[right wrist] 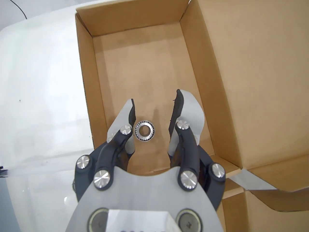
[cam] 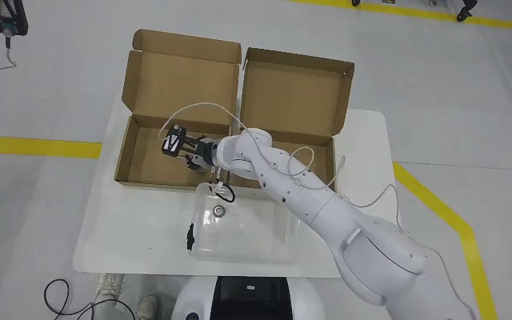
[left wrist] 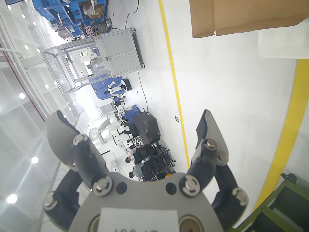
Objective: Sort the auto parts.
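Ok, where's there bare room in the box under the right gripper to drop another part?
That box is mostly bare floor: the whole stretch from the bearing to the far wall, out to both side walls. It's tight only around the bearing, which lies below the fingers of the right gripper. The white table beside the box is bare too.

A pale grey glossy floor (cam: 64, 72) is crossed by yellow painted lines (cam: 48, 147), and blue storage shelves (left wrist: 70, 10) are seen beyond.

small dark part (cam: 225, 193) at the clear bin (cam: 248, 244) rim: kind unclear
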{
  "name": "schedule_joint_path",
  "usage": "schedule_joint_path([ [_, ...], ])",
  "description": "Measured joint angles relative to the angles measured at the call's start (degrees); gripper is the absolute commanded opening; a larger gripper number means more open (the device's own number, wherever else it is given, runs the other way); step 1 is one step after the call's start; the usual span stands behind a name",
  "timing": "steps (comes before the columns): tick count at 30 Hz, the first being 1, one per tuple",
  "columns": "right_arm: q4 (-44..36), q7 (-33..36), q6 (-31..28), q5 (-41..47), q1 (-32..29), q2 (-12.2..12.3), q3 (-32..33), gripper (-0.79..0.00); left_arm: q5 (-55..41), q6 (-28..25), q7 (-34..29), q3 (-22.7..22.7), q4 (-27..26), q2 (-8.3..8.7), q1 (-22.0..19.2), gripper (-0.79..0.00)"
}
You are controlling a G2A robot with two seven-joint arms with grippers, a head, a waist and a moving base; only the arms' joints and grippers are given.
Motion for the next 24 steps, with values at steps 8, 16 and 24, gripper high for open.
schedule_joint_path([
  [8,-19.5,5.5,-4.1,-4.0,-9.6,6.8,9.2,-0.499,0.0,0.0,0.0,0.0,0.0,0.00,0.0,0.000],
  [16,-38.4,11.3,-15.3,-4.4,-23.6,12.8,19.6,-0.486,0.0,0.0,0.0,0.0,0.0,0.00,0.0,0.000],
  [24,-50.1,16.7,-22.0,-8.9,-34.8,16.0,21.5,-0.477,0.0,0.0,0.0,0.0,0.0,0.00,0.0,0.000],
])
